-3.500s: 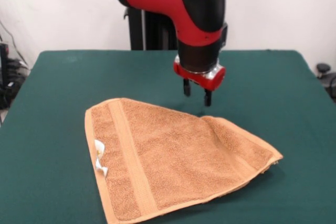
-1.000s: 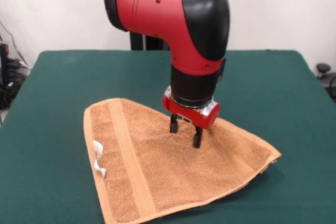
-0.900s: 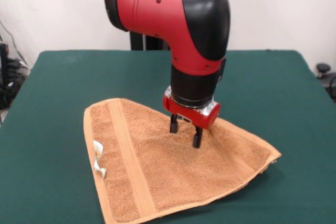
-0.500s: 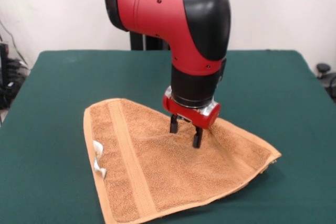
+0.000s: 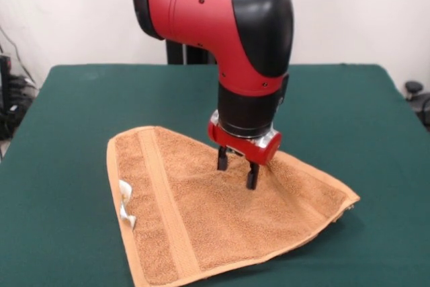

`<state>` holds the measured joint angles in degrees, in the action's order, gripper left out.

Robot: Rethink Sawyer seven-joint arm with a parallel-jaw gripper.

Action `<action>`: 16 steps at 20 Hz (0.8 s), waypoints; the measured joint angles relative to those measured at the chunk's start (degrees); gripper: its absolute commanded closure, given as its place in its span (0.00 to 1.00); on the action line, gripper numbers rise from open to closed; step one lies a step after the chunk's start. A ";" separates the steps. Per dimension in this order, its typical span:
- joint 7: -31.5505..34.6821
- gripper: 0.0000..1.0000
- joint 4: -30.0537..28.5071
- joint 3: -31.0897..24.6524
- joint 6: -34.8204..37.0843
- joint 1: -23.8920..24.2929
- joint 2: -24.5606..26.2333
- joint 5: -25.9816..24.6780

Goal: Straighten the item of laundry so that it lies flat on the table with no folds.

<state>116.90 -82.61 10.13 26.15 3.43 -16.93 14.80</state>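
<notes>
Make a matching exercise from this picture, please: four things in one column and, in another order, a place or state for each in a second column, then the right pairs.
Things:
1. towel
2. gripper
3. white tag
4. table

Places or states:
A. sticks out at the towel's left edge
B. dark green, lies under everything
C. folded over, in a rough triangle
D. open, fingertips down at the towel's upper fold

Pairs: 1-C, 2-D, 3-A, 4-B
</notes>
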 measured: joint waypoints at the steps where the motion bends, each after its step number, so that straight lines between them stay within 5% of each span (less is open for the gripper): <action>1: 0.00 0.00 -0.07 -0.02 0.00 0.02 -0.05 0.04; 16: 0.00 0.00 -9.01 -0.07 -1.67 -0.81 -6.40 2.90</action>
<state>116.90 -91.62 10.05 24.48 2.62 -23.33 17.69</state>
